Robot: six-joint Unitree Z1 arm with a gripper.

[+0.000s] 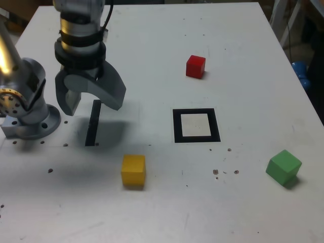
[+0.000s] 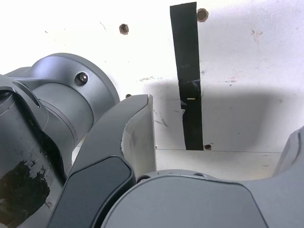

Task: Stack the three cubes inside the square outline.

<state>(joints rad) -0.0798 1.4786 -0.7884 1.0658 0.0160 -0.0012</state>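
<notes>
In the exterior view, left to right, we start with the arm's base (image 1: 38, 121), well to the left of the square. The gripper (image 1: 93, 109) hangs above the table, also left of the square, its jaws spread about as wide as they go and nothing between them. We take that as a ready pose: open for a first cube and clear of the stacking spot.

Below it, left of the square, lies the black strip (image 2: 187, 76). We can't say what it is for; a marker for the arm, perhaps, though the poor light under the gripper hides some of the tabletop there.

Next comes the yellow cube (image 1: 133, 170), below and left of the square, with room around it for the fingers. The square (image 1: 177, 126) itself has a bare white centre, so all the stacking is still to be done; its black border probably serves to show where the bottom cube should sit.

The red cube (image 1: 195, 66) is above the square, apart from it. The green cube (image 1: 284, 167) is farthest right, below the square and turned cornerwise to it, so we would expect the wrist to need a twist before closing on its faces.
</notes>
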